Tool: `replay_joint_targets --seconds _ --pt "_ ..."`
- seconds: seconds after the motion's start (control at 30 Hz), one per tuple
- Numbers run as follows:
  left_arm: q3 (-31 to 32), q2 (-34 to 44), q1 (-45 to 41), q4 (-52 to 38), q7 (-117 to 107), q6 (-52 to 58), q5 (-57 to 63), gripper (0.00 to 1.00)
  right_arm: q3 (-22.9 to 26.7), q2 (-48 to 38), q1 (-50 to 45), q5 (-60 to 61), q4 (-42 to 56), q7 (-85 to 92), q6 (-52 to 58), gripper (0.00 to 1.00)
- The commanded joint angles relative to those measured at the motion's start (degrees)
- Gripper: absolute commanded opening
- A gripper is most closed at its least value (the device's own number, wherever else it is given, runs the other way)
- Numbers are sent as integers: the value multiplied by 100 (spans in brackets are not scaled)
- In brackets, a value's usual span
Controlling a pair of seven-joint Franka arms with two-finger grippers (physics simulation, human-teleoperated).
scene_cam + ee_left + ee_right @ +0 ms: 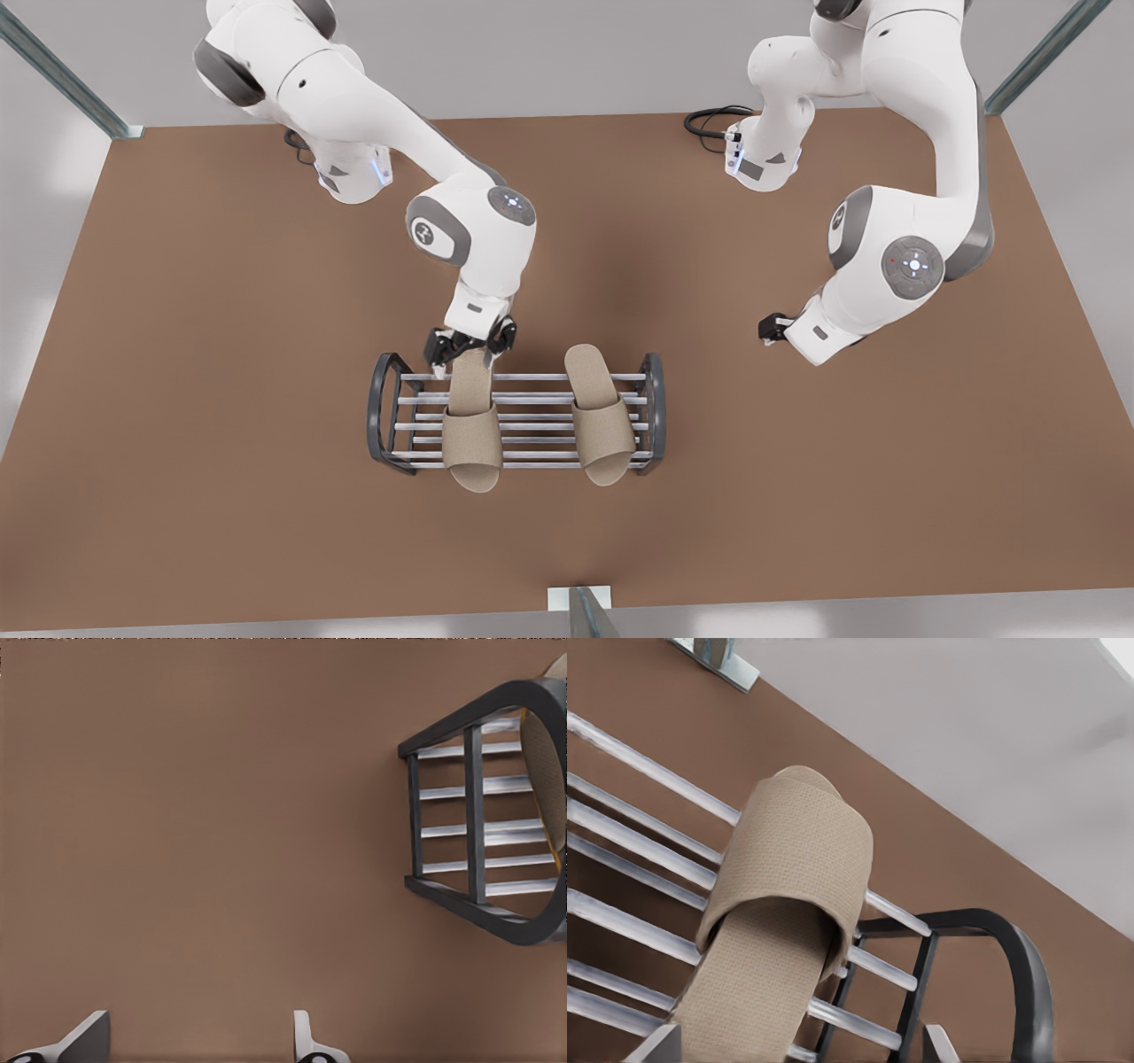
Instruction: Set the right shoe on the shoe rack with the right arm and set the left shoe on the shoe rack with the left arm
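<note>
Slippers [472, 425] [601, 416]: beige woven fabric, thin yellow sole edge. Rack [523, 400]: silver bars, dark grey end frames. Table [221, 372]: plain brown. Arms [354, 106]: glossy white, grey bands.

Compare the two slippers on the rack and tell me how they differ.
The right shoe has the open right claw straddling its heel; the left shoe lies free, the left claw waiting open over the table. The right shoe runs straight across the bars; the left shoe is angled. Both are beige and rest on the shoe rack, toes overhanging its edge.
</note>
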State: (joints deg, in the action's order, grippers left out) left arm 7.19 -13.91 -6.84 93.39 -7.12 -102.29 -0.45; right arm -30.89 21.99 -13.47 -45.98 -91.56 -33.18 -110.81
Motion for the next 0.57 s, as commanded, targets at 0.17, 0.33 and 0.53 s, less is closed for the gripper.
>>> replay_joint_targets --seconds 0.17,0.33,0.53 --pt "2 319 78 -400 -307 209 150 100 -6350 -530 6618 1240 655 1681 2626 100" --pt "-16 222 69 -594 -290 201 141 100 -2747 324 4942 1338 3021 3161 2389 100" --pt "-16 169 60 -603 -307 157 159 100 -2764 631 4765 1442 2784 2316 2459 100"
